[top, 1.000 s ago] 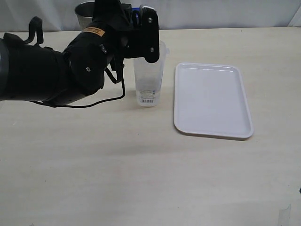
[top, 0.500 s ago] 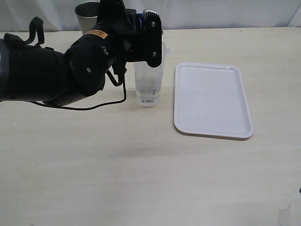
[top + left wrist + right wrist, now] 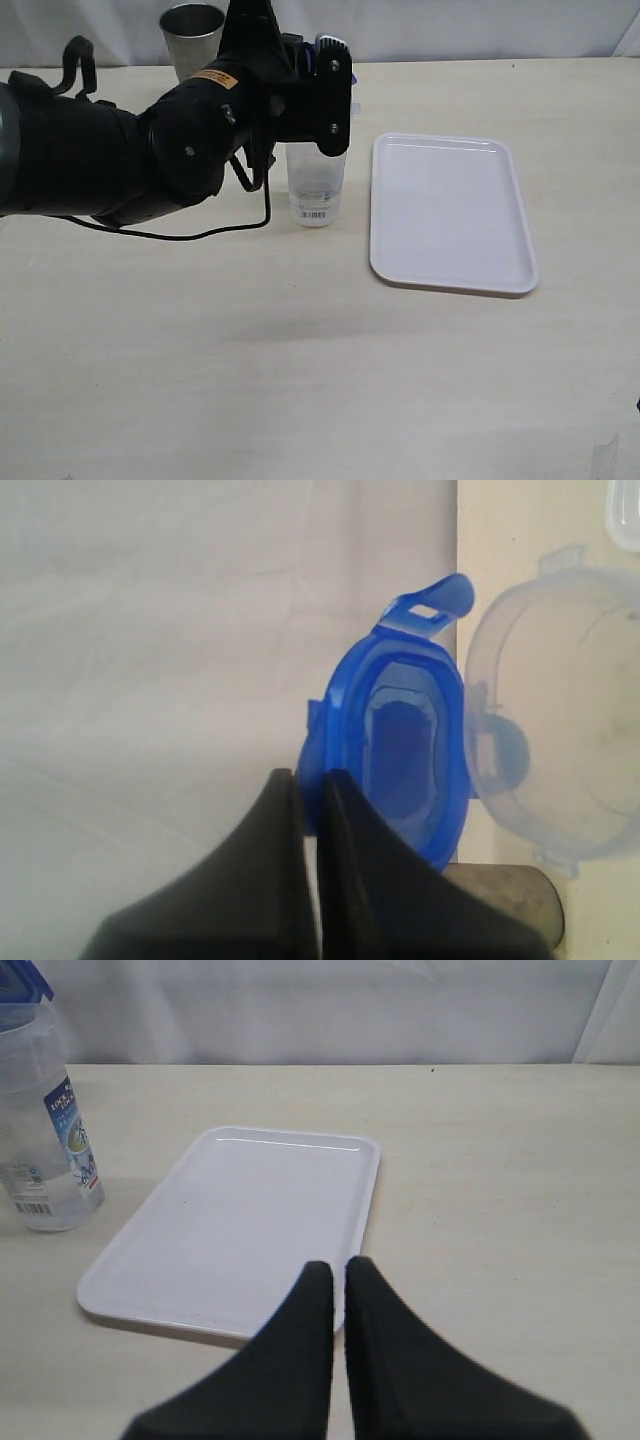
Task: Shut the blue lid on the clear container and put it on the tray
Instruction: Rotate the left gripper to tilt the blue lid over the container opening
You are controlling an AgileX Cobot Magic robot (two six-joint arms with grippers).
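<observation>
Firmly, the left hand pinched the lid beside the container mouth; the right hand stayed clenched, empty. The container's blue-white label was unreadable.

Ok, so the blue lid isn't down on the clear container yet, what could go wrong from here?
1. The left fingers are shut and meet the blue lid only at its edge, so they might slip off it.
2. The clear container is tall and narrow, and nothing steadies it: the right fingers are away by the tray. A sideways push could tip it or slide it.
</observation>
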